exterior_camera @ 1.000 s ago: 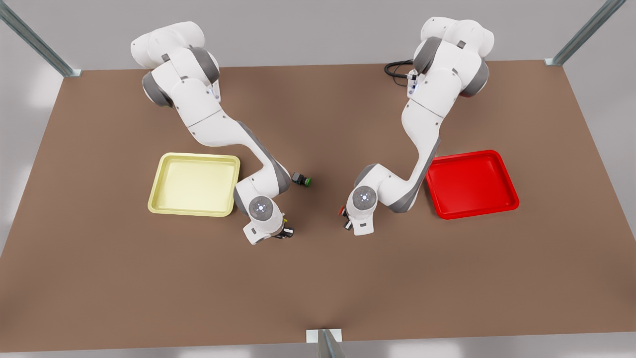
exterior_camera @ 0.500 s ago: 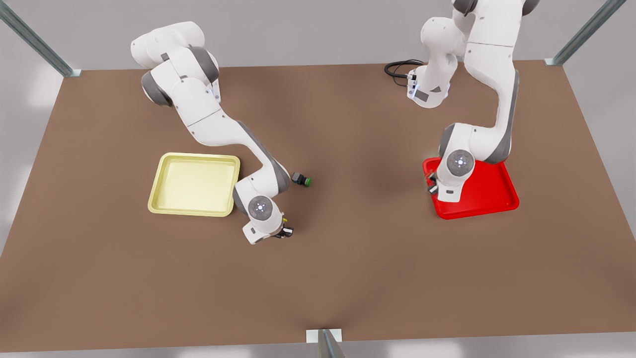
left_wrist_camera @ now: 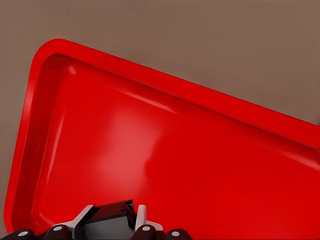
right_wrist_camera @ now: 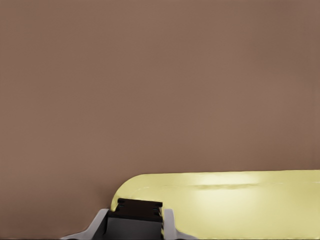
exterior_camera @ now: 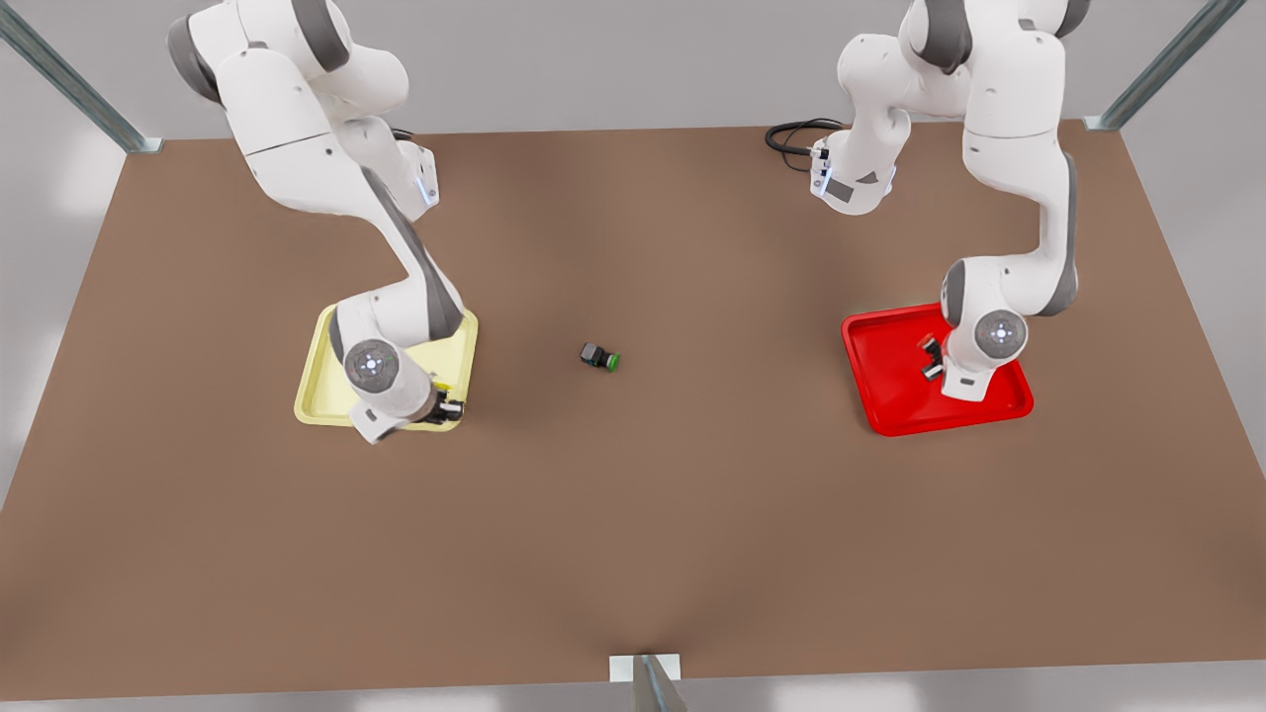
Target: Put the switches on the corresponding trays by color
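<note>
Both grippers over their trays, no writing readable.
Left gripper (exterior_camera: 928,358) clamps the red switch (exterior_camera: 929,343) above the red tray (exterior_camera: 880,396); right gripper (exterior_camera: 447,406) clamps the yellow switch (exterior_camera: 442,389) above the yellow tray (exterior_camera: 318,381).

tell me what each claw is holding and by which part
Left claw, over the red tray, grips a switch by its dark body. Right claw, at the yellow tray, grips another switch the same way.

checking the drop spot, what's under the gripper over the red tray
Bare floor of the red tray lies under the left gripper, which grips a dark switch. The spot directly beneath the switch is hidden.
</note>
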Controlling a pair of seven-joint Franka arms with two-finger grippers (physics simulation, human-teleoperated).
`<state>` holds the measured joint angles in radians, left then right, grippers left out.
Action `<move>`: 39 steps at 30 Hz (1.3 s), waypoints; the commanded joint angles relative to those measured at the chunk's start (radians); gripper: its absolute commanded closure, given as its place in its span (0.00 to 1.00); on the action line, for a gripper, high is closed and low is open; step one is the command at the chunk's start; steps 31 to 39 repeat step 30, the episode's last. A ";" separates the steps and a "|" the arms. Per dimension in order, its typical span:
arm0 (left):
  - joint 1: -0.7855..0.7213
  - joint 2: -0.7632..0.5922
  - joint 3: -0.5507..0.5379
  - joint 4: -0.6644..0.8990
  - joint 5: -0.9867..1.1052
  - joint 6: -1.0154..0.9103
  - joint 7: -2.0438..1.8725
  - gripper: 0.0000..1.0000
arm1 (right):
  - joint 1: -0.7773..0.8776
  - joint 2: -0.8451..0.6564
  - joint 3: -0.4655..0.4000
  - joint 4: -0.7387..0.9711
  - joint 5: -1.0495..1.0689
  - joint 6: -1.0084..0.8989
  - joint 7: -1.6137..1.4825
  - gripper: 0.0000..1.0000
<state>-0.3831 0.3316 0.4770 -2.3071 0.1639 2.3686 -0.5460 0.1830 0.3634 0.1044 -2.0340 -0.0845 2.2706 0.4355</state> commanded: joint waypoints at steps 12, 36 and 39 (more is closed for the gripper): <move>-0.011 -0.149 -0.018 0.067 -0.060 -0.178 0.024 0.00 | -0.139 -0.055 -0.005 -0.270 -0.008 0.211 -0.182 0.03; 0.360 -0.029 -0.666 0.937 0.002 -0.686 0.413 0.00 | -0.203 -0.279 -0.092 0.595 0.022 -0.847 -0.368 0.00; 0.360 -0.029 -0.666 0.937 0.002 -0.686 0.413 0.00 | -0.203 -0.279 -0.092 0.595 0.022 -0.847 -0.368 0.00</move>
